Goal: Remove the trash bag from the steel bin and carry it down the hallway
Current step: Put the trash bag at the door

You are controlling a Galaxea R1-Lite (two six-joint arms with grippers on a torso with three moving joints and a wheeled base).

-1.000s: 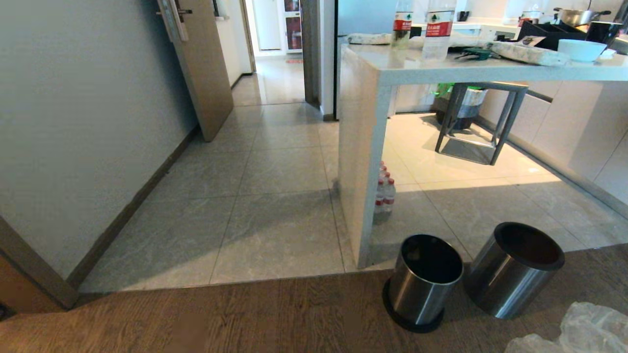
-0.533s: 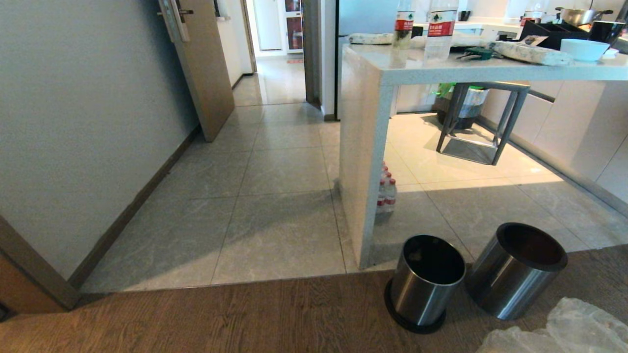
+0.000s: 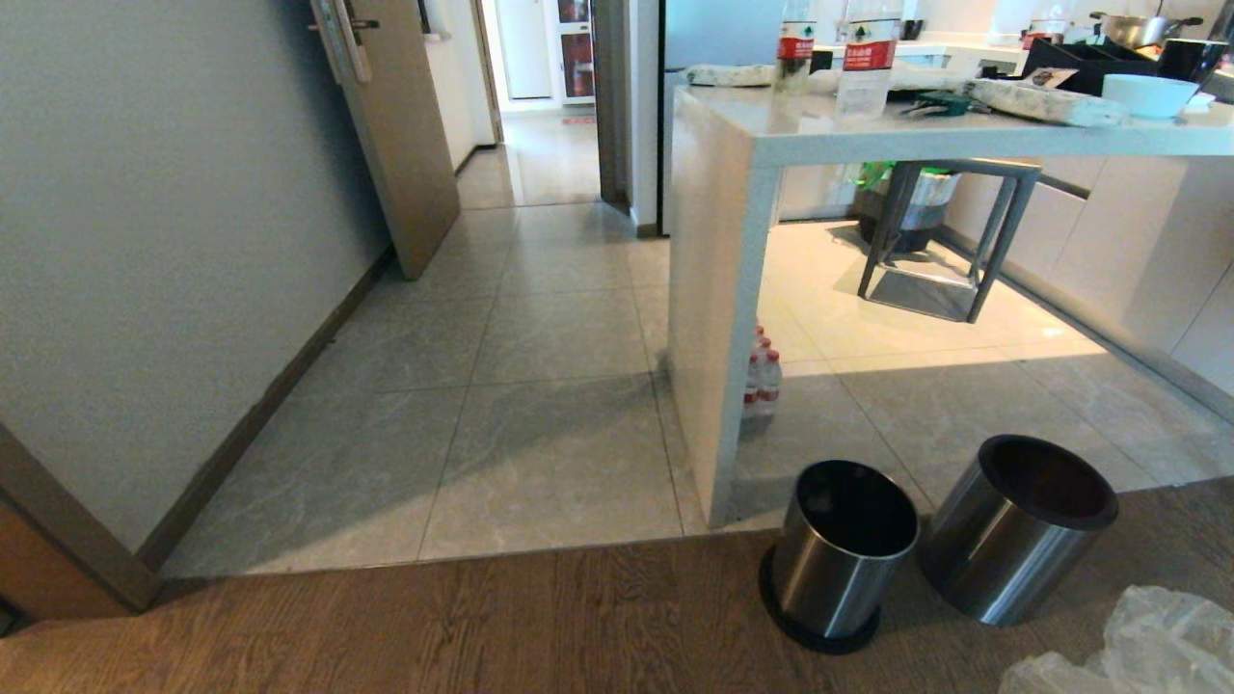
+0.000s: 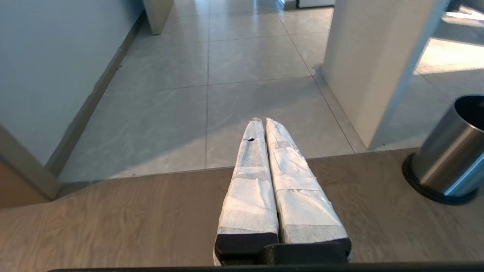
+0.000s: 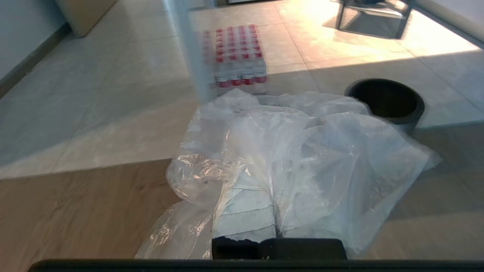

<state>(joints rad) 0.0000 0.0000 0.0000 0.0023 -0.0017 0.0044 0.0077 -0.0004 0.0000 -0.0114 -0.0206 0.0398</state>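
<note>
From the head, the view has crept slightly toward the hallway [image 3: 540, 318], the steel bin [image 3: 837, 554] emptied; the left gripper [image 4: 263, 124] hangs pressed together, empty; the right gripper [image 5: 261, 206] stays clamped on the trash bag [image 5: 302, 158], so carrying has begun.

A home kitchen: stone counter [image 3: 925, 135], pot [image 3: 1138, 31], bottled water [image 3: 762, 381], tiled hallway [image 3: 540, 318].

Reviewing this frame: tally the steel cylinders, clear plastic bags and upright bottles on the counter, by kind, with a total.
Steel cylinders: 2, the bin and the sleeve
Clear plastic bags: 1, the trash bag, draped over the shut right pincer
Upright counter bottles: 3, and
Total: 6
</note>
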